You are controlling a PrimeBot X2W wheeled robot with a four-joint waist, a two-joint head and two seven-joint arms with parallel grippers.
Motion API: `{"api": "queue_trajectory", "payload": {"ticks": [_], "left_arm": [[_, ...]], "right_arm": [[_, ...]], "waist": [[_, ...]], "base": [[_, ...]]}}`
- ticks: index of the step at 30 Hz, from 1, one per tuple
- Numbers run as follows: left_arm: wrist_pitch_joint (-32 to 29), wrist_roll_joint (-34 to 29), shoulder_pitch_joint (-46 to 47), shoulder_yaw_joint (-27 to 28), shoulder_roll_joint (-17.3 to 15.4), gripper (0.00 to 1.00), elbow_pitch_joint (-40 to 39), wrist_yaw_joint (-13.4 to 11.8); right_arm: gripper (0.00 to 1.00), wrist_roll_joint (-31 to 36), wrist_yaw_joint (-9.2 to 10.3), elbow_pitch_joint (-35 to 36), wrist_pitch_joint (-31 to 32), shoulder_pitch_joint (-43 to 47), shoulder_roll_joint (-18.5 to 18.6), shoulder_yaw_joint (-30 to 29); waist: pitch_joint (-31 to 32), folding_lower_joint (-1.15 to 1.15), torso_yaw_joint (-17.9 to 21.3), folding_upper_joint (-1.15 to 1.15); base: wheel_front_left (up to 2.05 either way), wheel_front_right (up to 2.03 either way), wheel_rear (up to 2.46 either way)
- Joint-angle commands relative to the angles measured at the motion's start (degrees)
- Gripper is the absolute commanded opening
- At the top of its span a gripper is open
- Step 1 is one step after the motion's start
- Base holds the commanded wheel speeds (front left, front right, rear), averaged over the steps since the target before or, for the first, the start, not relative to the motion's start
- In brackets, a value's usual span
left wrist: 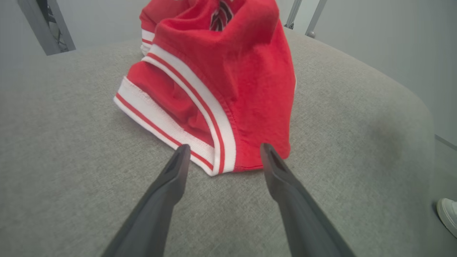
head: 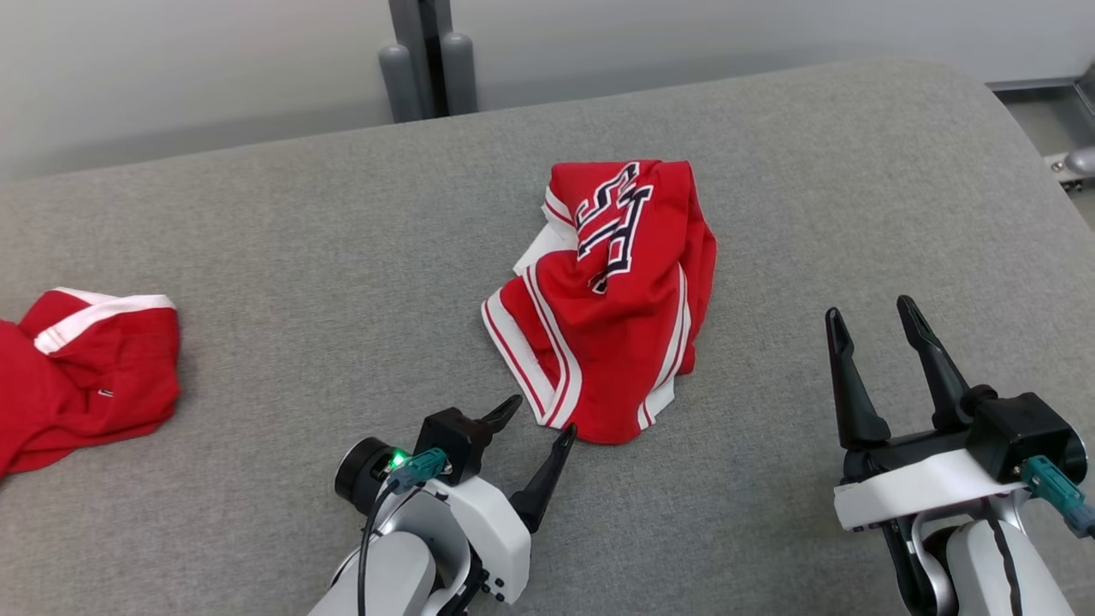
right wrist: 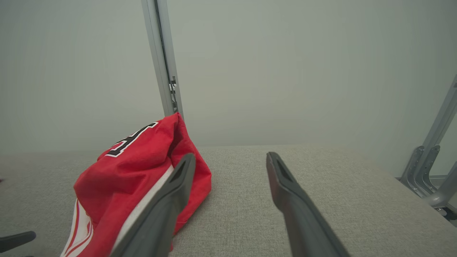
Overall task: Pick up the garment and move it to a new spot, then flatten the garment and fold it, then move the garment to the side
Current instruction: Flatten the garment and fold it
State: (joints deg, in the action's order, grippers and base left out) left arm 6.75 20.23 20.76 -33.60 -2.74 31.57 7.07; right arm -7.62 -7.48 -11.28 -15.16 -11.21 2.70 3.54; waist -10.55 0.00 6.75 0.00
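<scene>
A crumpled red garment (head: 612,295) with white stripes and dark lettering lies bunched in the middle of the grey table (head: 342,257). My left gripper (head: 541,417) is open just in front of its near hem, fingertips a little short of the cloth; in the left wrist view the striped hem of the garment (left wrist: 214,92) sits right past the left gripper (left wrist: 223,150). My right gripper (head: 873,312) stands open to the right of the garment, apart from it. In the right wrist view the garment (right wrist: 135,167) lies left of the right gripper (right wrist: 230,159).
A second red cloth (head: 85,368) with a white band lies at the table's left edge. A grey post (head: 428,60) stands behind the table. Metal frame legs (right wrist: 428,167) stand off the right side. A white shoe (left wrist: 448,214) shows on the floor.
</scene>
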Motion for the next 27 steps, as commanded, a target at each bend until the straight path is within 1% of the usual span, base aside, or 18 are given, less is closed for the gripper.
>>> {"api": "queue_trajectory", "payload": {"ticks": [1, 9, 13, 17, 18, 19, 27], "left_arm": [[0.02, 0.62, 1.84, -1.07, -0.25, 1.00, 1.07, 0.31], [1.10, 2.20, 5.40, -3.15, -0.25, 1.00, 5.57, 0.31], [2.09, 2.50, 7.17, -3.54, -0.26, 1.00, 8.38, -0.60], [2.47, 3.81, 8.27, -5.15, -0.26, 1.00, 10.99, -0.28], [2.64, 4.05, 8.37, -5.61, -0.27, 0.44, 11.32, -0.26], [3.01, 4.20, 8.69, -5.80, -0.29, 0.00, 11.63, -0.29], [6.35, 6.09, 10.74, -3.87, -0.27, 0.00, 13.60, -2.77]], "right_arm": [[1.00, -0.39, -0.03, 0.31, -0.08, -0.63, 0.37, -0.12], [1.00, -0.78, -0.03, 0.38, -0.08, -1.73, 0.37, 0.39], [1.00, -0.92, -0.03, 0.54, -0.08, -2.22, 0.37, 0.51], [1.00, -0.92, -0.03, 0.61, -0.08, -2.19, 0.37, 0.17], [1.00, -0.90, -0.03, 0.59, -0.08, -2.18, 0.37, 0.07], [1.00, -0.88, -0.03, 0.55, -0.08, -2.20, 0.37, -0.04], [1.00, -0.70, -0.03, 0.19, -0.08, -2.05, 0.38, -0.42]], "waist": [[-1.20, 0.00, 1.12, 0.00], [-3.33, 0.00, 3.08, 0.00], [-4.25, 0.00, 3.94, 0.00], [-4.76, 0.00, 4.34, 0.00], [-4.78, 0.00, 4.33, 0.00], [-4.79, 0.00, 4.27, 0.00], [-3.33, 0.00, 2.33, 0.00]], "base": [[0.00, 0.00, 0.00], [0.00, 0.00, 0.00], [0.00, 0.00, 0.00], [0.00, 0.00, 0.00], [0.00, 0.00, 0.00], [0.00, 0.00, 0.00], [0.00, 0.00, 0.00]]}}
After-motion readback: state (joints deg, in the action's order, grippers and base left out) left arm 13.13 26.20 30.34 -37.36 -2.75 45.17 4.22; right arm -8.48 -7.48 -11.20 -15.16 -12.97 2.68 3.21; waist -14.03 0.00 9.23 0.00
